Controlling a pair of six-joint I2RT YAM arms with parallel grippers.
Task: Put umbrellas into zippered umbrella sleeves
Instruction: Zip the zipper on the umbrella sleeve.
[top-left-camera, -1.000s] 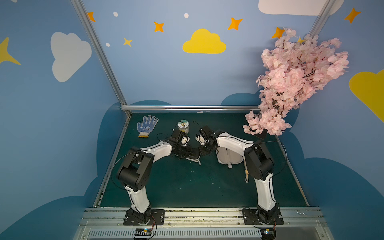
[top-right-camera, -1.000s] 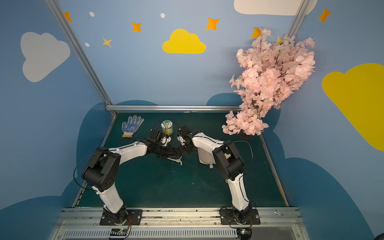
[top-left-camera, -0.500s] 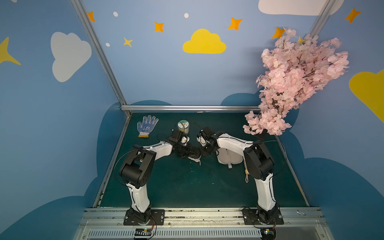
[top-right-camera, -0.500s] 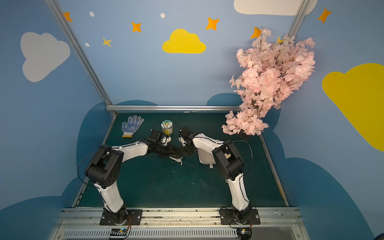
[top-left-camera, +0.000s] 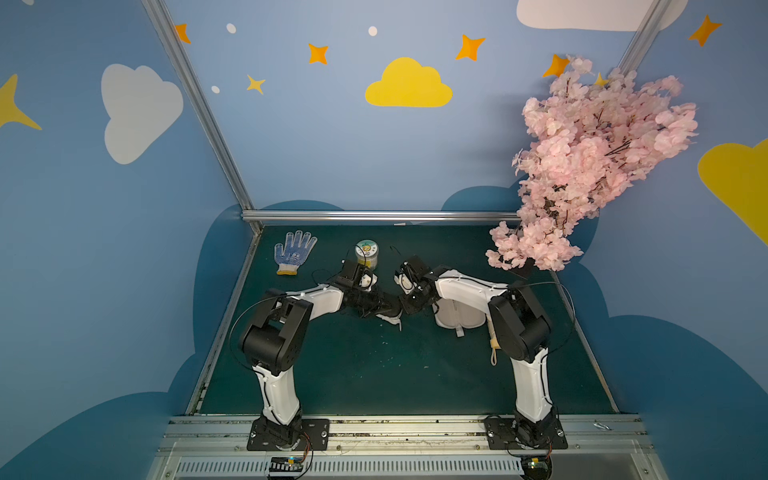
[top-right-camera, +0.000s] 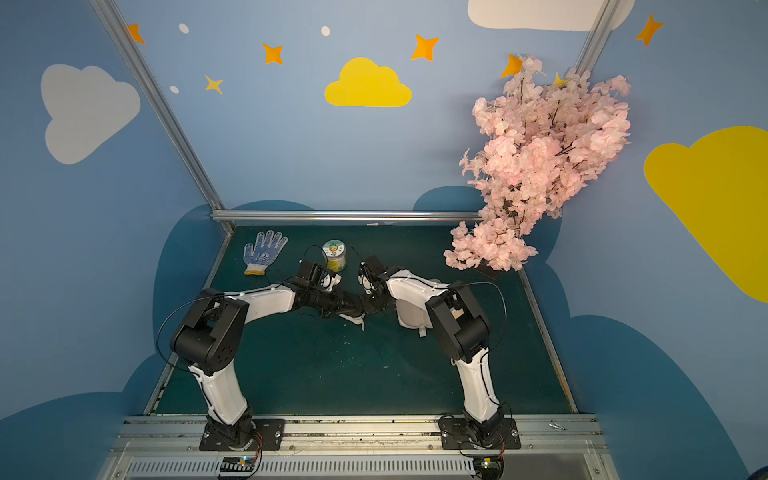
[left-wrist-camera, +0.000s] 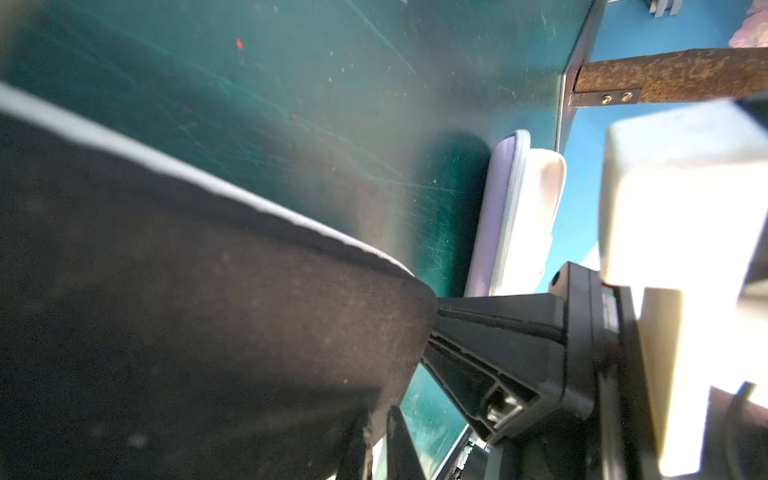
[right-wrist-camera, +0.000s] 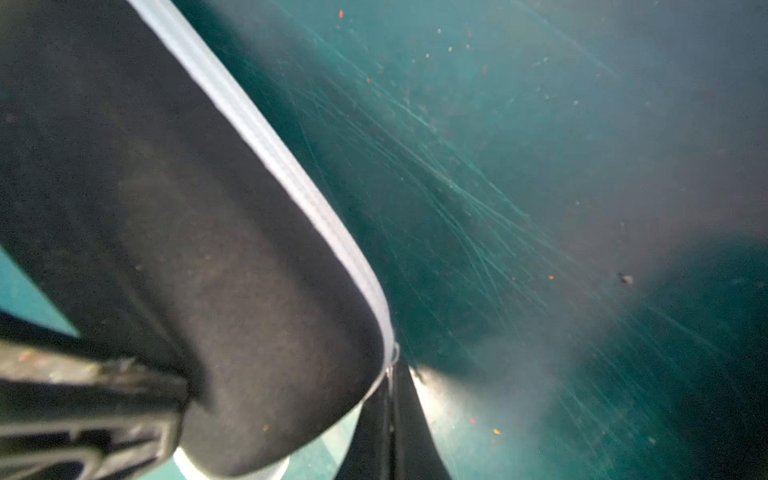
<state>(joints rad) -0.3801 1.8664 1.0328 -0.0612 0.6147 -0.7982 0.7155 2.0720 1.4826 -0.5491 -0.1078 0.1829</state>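
**A:** The left end effector (left-wrist-camera: 376, 446) is pinching shut on the black fabric-shelled oblong zippered sleeve (left-wrist-camera: 208, 311) mid-surface. The right end effector (right-wrist-camera: 390, 415) is clamping the end of its grey zip (right-wrist-camera: 291, 166).

**B:** So you're counting two sleeves?

**A:** Yes. The lilac-shelled clamshell sleeve (top-left-camera: 459, 316) is lying open beside the right arm (top-left-camera: 469, 289). Only one slim beige-tan umbrella (top-left-camera: 492, 338) is showing, next to it on the green surface (top-left-camera: 374, 374).

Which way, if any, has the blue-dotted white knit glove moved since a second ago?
No. The glove keeps its gap from the silver metal back rail.
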